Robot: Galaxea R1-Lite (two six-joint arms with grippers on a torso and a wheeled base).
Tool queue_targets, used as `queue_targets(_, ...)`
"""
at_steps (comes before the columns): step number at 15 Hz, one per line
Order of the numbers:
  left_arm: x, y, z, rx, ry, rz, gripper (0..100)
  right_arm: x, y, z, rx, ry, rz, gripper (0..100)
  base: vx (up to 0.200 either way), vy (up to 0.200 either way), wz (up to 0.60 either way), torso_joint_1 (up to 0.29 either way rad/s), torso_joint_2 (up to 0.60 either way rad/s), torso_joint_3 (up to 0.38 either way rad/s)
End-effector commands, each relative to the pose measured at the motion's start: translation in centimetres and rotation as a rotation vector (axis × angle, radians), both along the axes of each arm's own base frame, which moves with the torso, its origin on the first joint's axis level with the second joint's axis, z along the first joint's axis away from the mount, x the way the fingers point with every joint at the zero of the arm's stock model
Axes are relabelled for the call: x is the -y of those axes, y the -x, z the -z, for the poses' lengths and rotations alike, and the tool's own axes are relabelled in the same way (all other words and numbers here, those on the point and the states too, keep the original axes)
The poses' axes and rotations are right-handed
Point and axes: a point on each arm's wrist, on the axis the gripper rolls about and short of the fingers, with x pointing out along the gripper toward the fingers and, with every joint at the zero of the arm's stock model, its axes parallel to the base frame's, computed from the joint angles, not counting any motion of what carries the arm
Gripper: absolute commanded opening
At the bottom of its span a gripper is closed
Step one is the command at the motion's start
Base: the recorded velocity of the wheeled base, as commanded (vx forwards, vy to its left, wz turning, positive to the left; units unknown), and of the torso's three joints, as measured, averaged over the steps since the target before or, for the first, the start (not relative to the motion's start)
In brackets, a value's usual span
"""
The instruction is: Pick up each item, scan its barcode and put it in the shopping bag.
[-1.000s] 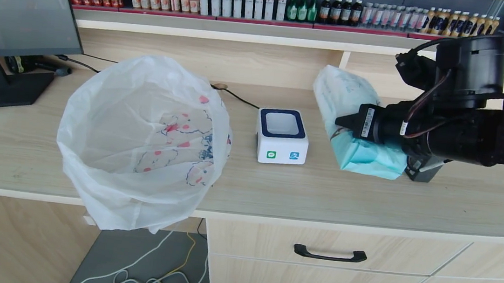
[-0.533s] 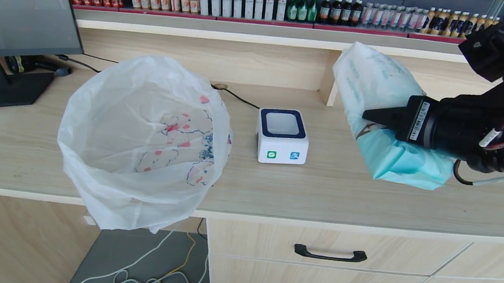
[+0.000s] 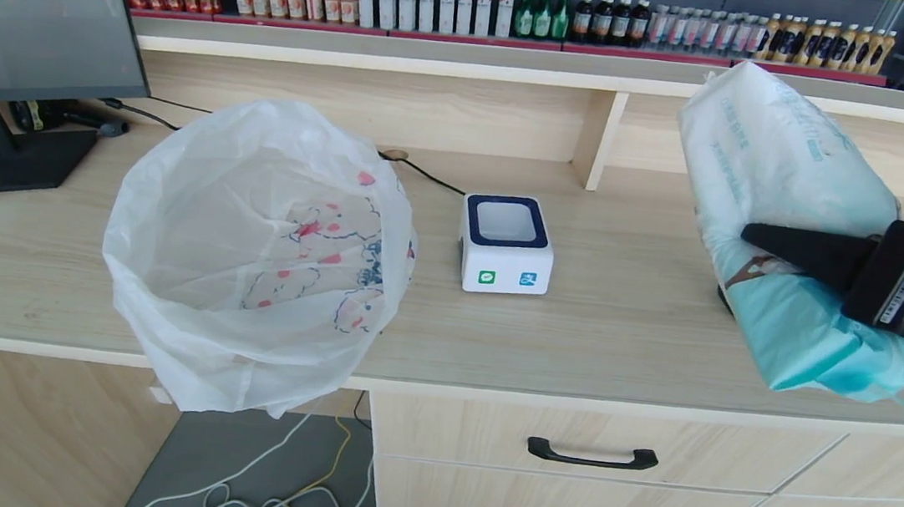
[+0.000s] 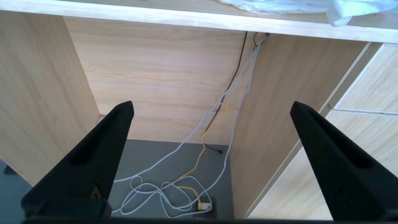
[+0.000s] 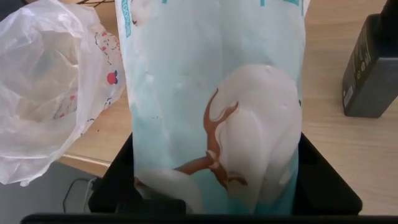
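We count one shopping bag at left, one scanner at centre, one soft pack at right, one monitor at upper left and four drawer handles at lower right, one cut by the edge. Along the top stand perhaps four dozen bottles, too small for a sure count.

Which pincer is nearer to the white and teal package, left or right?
Right. The right pincer is shut on the package, holding it above the counter. The left pincer hangs open below the counter's edge, apart from the package.

The right tool clamps a teal package, seemingly aloft.
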Motion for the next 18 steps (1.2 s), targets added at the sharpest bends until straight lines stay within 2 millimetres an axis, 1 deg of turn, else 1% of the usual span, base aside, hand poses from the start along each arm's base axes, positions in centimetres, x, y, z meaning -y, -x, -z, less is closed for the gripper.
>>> queue_targets(1, 0.0, 0.0, 0.0, 0.000, 0.000, 0.000, 100, 0.9, 1.6, 0.1, 0.020, -0.015, -0.001, 0, 0.000, 0.000, 0.00, 0.000, 0.00, 0.000)
queue_targets(4, 0.0, 0.0, 0.0, 0.000, 0.000, 0.001, 100, 1.4, 2.5, 0.6, 0.015, -0.025, -0.039, 0, 0.000, 0.000, 0.00, 0.000, 0.00, 0.000)
queue_targets(5, 0.0, 0.0, 0.0, 0.000, 0.000, 0.000, 100, 1.5, 3.0, 1.2, 0.012, -0.030, -0.087, 0, 0.000, 0.000, 0.00, 0.000, 0.00, 0.000)
queue_targets(8, 0.0, 0.0, 0.0, 0.000, 0.000, 0.001, 100, 1.2, 3.2, 4.5, 0.009, -0.068, -0.245, 0, 0.000, 0.000, 0.00, 0.000, 0.00, 0.000)
queue_targets(9, 0.0, 0.0, 0.0, 0.000, 0.000, 0.000, 100, 1.2, 3.2, 4.7, 0.007, -0.076, -0.253, 0, 0.000, 0.000, 0.00, 0.000, 0.00, 0.000)
queue_targets(10, 0.0, 0.0, 0.0, 0.000, 0.000, 0.000, 100, 0.7, 3.1, 5.5, -0.041, -0.211, -0.324, 0, 0.000, 0.000, 0.00, 0.000, 0.00, 0.000)
queue_targets(12, 0.0, 0.0, 0.0, 0.000, 0.000, 0.000, 100, 0.1, 3.0, 5.4, -0.113, -0.332, -0.338, 0, 0.000, 0.000, 0.00, 0.000, 0.00, 0.000)
queue_targets(13, 0.0, 0.0, 0.0, 0.000, 0.000, 0.001, 100, -0.4, 3.0, 5.3, -0.192, -0.456, -0.354, 0, 0.000, 0.000, 0.00, 0.000, 0.00, 0.000)
queue_targets(15, 0.0, 0.0, 0.0, 0.000, 0.000, 0.000, 100, -1.3, 3.2, 5.1, -0.281, -0.619, -0.386, 0, 0.000, 0.000, 0.00, 0.000, 0.00, 0.000)
queue_targets(17, 0.0, 0.0, 0.0, 0.000, 0.000, 0.000, 100, -2.0, 2.6, 5.2, -0.403, -0.796, -0.376, 0, 0.000, 0.000, 0.00, 0.000, 0.00, 0.000)
queue_targets(18, 0.0, 0.0, 0.0, 0.000, 0.000, 0.000, 100, -2.2, 2.4, 5.2, -0.438, -0.834, -0.375, 0, 0.000, 0.000, 0.00, 0.000, 0.00, 0.000)
